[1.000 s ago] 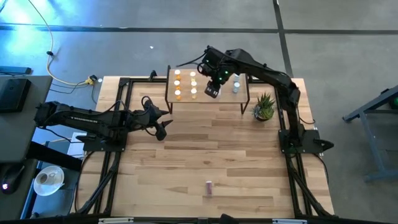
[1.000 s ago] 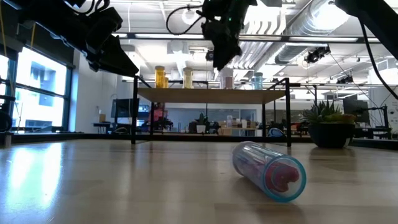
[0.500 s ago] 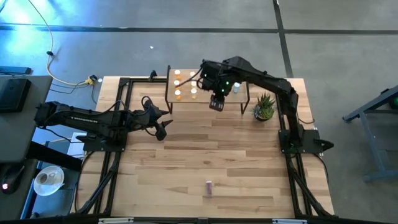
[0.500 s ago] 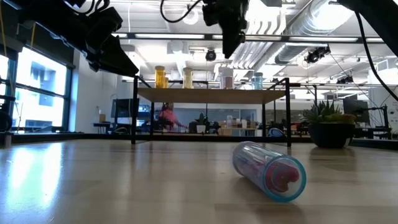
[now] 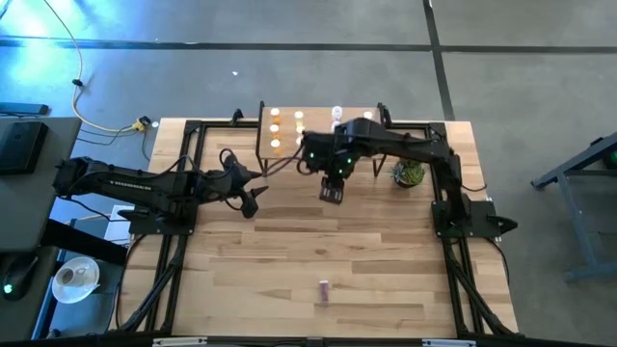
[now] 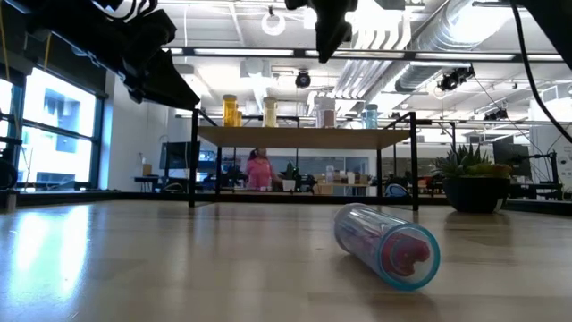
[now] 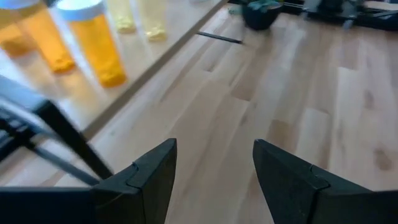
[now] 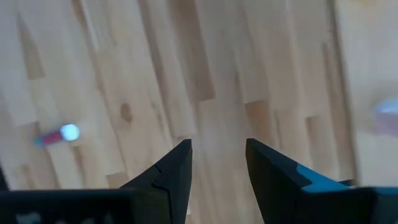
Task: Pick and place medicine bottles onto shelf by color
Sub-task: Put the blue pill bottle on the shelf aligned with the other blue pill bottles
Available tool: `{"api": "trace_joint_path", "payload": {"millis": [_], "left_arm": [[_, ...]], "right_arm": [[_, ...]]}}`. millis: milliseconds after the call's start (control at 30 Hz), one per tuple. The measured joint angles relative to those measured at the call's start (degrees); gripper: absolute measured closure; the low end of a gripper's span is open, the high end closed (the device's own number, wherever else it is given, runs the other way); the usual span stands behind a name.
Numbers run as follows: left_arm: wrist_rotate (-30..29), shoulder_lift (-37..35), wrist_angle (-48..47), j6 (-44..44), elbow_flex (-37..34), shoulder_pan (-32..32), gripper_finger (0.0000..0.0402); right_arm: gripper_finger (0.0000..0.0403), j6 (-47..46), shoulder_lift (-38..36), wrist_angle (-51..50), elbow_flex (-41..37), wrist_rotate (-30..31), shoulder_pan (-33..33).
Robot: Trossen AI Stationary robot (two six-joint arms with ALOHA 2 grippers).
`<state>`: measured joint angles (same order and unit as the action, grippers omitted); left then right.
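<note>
The shelf (image 5: pixel 289 152) stands at the table's far middle with several orange bottles (image 5: pixel 276 129) on its left part, a purple one (image 5: pixel 336 116) and a pale one (image 5: pixel 367 120) to the right; they also show in the low view (image 6: pixel 231 110). One purple bottle (image 5: pixel 324 288) lies on its side near the table's front, large in the low view (image 6: pixel 386 244) and small in the right wrist view (image 8: pixel 59 134). My right gripper (image 5: pixel 332 193) is open and empty just in front of the shelf, high above the table (image 8: pixel 216 163). My left gripper (image 5: pixel 253 204) is open and empty left of the shelf (image 7: pixel 214 168).
A small green potted plant (image 5: pixel 409 173) stands right of the shelf. Black metal frame rails (image 5: pixel 183 164) run along the table's left and right sides. Bare wooden table (image 5: pixel 289 241) lies between the shelf and the lying bottle. A person (image 6: pixel 260 168) shows in the room behind.
My right gripper has drawn back from above the shelf toward the table's near edge, and now stands in front of the shelf, empty and open. The purple bottle it left stands on the shelf. My left arm has kept still.
</note>
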<state>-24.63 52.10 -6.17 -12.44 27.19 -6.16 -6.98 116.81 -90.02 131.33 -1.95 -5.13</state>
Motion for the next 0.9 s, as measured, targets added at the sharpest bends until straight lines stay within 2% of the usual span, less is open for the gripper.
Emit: {"api": "trace_joint_path", "payload": {"millis": [167,433,633,900], "left_arm": [[5.23,-0.72,-0.13,0.74,0.51,0.01,0.0200],[6.21,-1.95,-1.57,0.49,0.51,0.01,0.0200],[9.17,-1.95,-1.75,0.63,0.51,0.01,0.0200],[9.74,-1.95,-1.75,0.64,0.51,0.01,0.0200]], "right_arm": [[0.0261,-5.88,0.00,0.00,0.00,4.67,5.14],[0.0261,-20.62,0.00,0.00,-0.02,11.58,13.59],[0.0261,-32.18,0.13,0.02,-0.04,15.85,18.78],[0.0247,-49.25,0.41,0.33,-0.04,16.80,24.37]]}}
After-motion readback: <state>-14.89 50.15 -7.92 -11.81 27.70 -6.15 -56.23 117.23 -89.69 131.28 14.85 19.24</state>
